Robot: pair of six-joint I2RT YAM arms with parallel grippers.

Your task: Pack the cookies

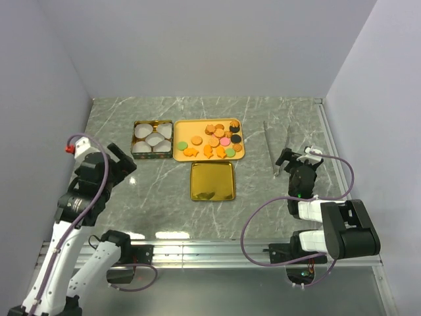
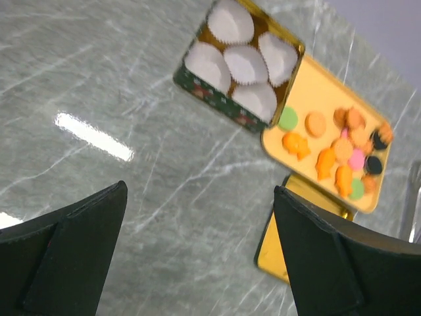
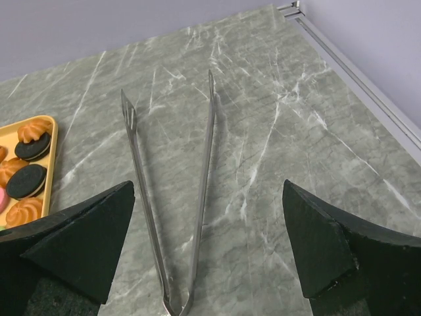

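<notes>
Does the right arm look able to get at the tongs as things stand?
Probably yes. The tongs lie flat just ahead of the right gripper, its fingers open and nothing between them; the yellow tray sits off to one side.

A: The tabletop (image 1: 164, 197) is grey-green marble, veined in white?
B: Yes. On it, the cookies (image 1: 214, 141) are mostly orange and tan, with a few green, pink and dark brown, on a plain yellow tray (image 1: 187, 128).
A: And the tin (image 2: 209, 94)?
B: Dark green patterned sides with small reddish flecks, gold inside, holding white paper cups (image 2: 230, 23). The lid (image 1: 212, 180) is shiny gold. The tongs (image 3: 200, 191) are silver.
</notes>
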